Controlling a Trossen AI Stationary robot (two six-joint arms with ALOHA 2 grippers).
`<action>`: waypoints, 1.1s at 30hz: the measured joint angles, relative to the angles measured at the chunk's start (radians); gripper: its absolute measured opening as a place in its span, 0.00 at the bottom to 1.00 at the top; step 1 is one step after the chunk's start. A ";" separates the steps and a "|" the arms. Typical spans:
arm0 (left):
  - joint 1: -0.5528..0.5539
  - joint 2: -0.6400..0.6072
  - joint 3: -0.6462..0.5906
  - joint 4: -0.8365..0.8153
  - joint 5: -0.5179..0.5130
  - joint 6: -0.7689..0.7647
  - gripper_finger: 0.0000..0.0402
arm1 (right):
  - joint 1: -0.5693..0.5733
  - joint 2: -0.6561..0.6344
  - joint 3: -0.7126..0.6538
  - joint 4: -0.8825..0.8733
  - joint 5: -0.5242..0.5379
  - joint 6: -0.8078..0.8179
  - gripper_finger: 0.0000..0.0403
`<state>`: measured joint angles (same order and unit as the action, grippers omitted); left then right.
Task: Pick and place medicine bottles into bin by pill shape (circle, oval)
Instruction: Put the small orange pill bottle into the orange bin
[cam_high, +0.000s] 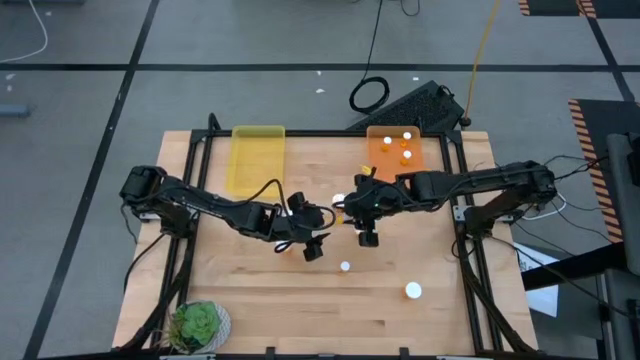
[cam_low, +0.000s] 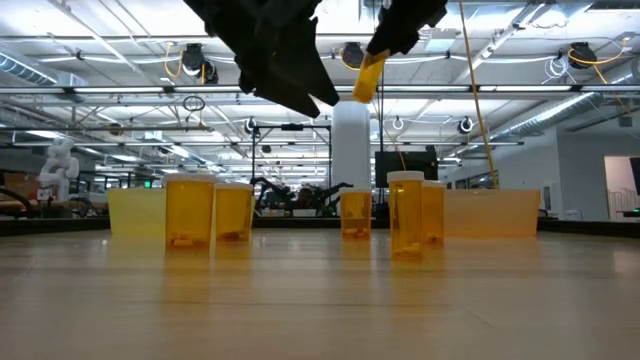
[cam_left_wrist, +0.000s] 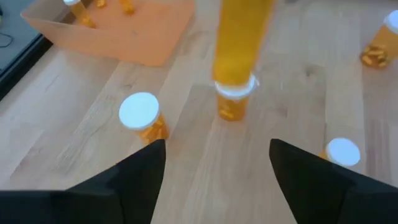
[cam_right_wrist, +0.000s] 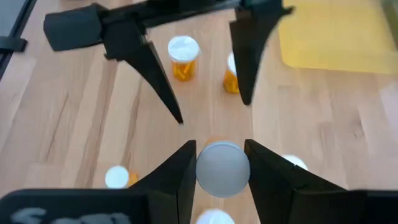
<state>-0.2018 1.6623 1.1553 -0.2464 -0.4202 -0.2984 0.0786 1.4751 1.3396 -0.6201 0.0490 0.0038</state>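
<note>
**A:** Where is the bottle that matters now?

**B:** A medicine bottle (cam_right_wrist: 222, 169) is pinched between the fingers of the right gripper (cam_high: 367, 232), lifted above the table (cam_high: 250, 290) near the middle. In the low view it hangs tilted, high over the standing bottles (cam_low: 190, 210). I think it is held up so that the pills can be seen and the bin chosen.

**A:** And the bins?

**B:** The orange bin (cam_high: 385, 160) on the far right side already has three bottles. The yellow bin (cam_high: 258, 165) on the far left looks empty.

**A:** The other arm?

**B:** The left gripper (cam_high: 312, 245) hovers close to it, fingers spread wide and holding nothing. Its camera faces the lifted bottle, maybe to inspect it. Several bottles wait on the wood, well apart.
</note>
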 joint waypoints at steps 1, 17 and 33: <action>0.002 0.000 0.000 -0.005 0.000 0.000 0.73 | -0.005 -0.013 0.000 -0.017 0.000 0.000 0.29; 0.013 0.000 0.000 0.009 0.000 0.007 0.64 | -0.333 -0.127 0.000 -0.242 0.002 -0.119 0.29; 0.018 0.000 0.000 0.013 0.000 0.012 0.63 | -0.742 -0.127 -0.188 -0.109 -0.091 -0.215 0.29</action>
<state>-0.1835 1.6623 1.1553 -0.2333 -0.4206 -0.2867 -0.6636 1.3483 1.1515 -0.7287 -0.0420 -0.2110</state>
